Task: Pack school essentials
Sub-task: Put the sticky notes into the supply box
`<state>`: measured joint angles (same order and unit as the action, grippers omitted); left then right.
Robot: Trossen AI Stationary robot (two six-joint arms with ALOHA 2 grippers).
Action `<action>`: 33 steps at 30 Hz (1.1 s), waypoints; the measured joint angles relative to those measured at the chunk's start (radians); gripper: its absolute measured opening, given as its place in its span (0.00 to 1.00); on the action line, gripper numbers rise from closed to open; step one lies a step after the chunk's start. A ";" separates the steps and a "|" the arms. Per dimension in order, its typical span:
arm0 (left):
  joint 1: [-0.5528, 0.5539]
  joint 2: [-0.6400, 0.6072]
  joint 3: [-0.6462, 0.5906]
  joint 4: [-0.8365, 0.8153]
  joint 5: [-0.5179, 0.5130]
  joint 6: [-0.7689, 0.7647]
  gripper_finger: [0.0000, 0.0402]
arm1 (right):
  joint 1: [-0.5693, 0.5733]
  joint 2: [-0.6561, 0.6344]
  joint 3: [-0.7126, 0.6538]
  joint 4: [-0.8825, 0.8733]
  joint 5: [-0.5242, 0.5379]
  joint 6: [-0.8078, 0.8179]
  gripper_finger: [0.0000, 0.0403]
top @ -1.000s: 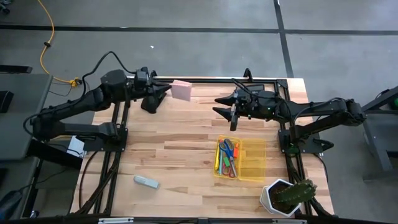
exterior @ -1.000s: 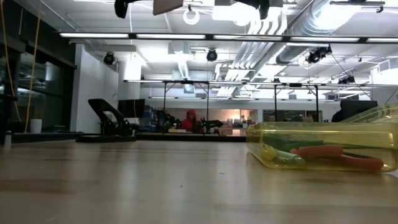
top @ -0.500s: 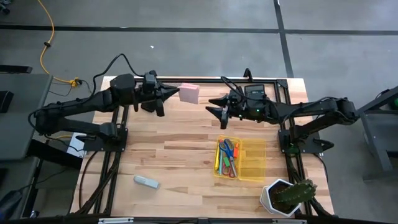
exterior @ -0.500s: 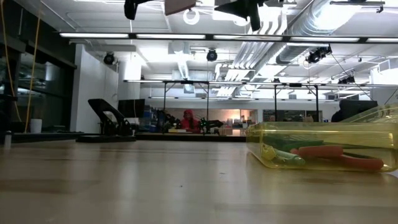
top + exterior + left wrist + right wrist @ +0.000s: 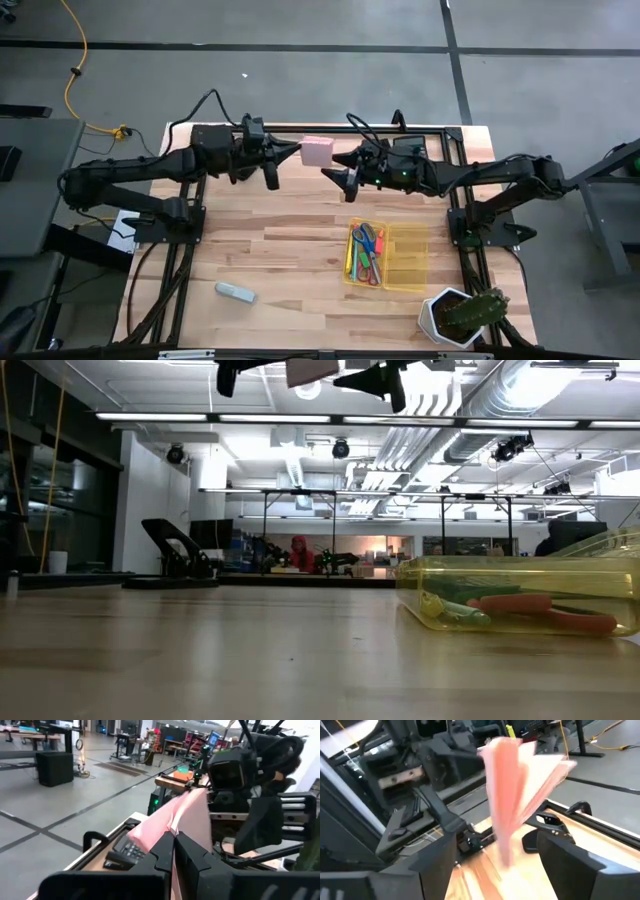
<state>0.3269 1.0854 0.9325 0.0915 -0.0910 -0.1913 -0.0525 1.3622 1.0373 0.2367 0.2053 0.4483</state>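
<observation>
Around the work area, a clear yellow box sat on the wooden table toward the right side, holding the red-handled and blue-handled scissors along with other small stationery. A potted cactus in a white pot stood at the near right corner, just beside the box. A small grey object lay alone on the near left part of the table, well apart from everything else. Nothing stood between the 2 arms except the pink sticky-note pad.

The pad was raised above the far edge of the table, between the 2 grippers. The left gripper had its fingers pressed together on one edge of the pad, pinching it. In the left wrist view the pad extended straight forward from the fingertips, its free end toward the right arm, sheets fanning slightly apart.

The right gripper faced the pad from the opposite side, its 2 fingers spread wide, apart from the pad. In the right wrist view the pad appeared edge-on and tilted, between the spread fingers.
</observation>
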 joint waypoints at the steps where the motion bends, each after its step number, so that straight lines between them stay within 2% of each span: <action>1: -0.006 0.008 0.000 0.012 0.000 0.000 0.00 | 0.000 0.007 0.008 0.000 0.009 0.002 0.67; 4: -0.024 0.031 0.000 0.041 0.000 0.000 0.00 | -0.008 0.009 0.011 -0.026 0.058 0.020 0.67; 8: -0.030 0.032 0.000 0.035 0.001 -0.008 0.00 | -0.014 0.009 0.012 -0.009 0.067 0.023 0.67; 15: -0.034 0.031 0.000 0.035 -0.001 -0.015 0.00 | -0.013 0.009 0.012 0.060 -0.026 0.017 0.64; 19: -0.034 0.037 0.000 0.036 -0.001 -0.015 0.00 | -0.013 0.008 0.012 0.092 -0.042 0.019 0.50; 27: -0.033 0.041 0.000 0.039 -0.003 -0.016 0.00 | -0.013 0.008 0.012 0.085 -0.043 0.018 0.05; 29: -0.033 0.041 0.000 0.039 -0.004 -0.016 0.00 | -0.013 0.008 0.012 0.085 -0.043 0.015 0.03; 33: -0.033 0.041 0.000 0.040 -0.003 -0.015 0.00 | -0.014 0.008 0.012 0.085 -0.043 0.021 0.06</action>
<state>0.2935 1.1259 0.9325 0.1318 -0.0944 -0.2066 -0.0662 1.3701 1.0496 0.3216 0.1623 0.4697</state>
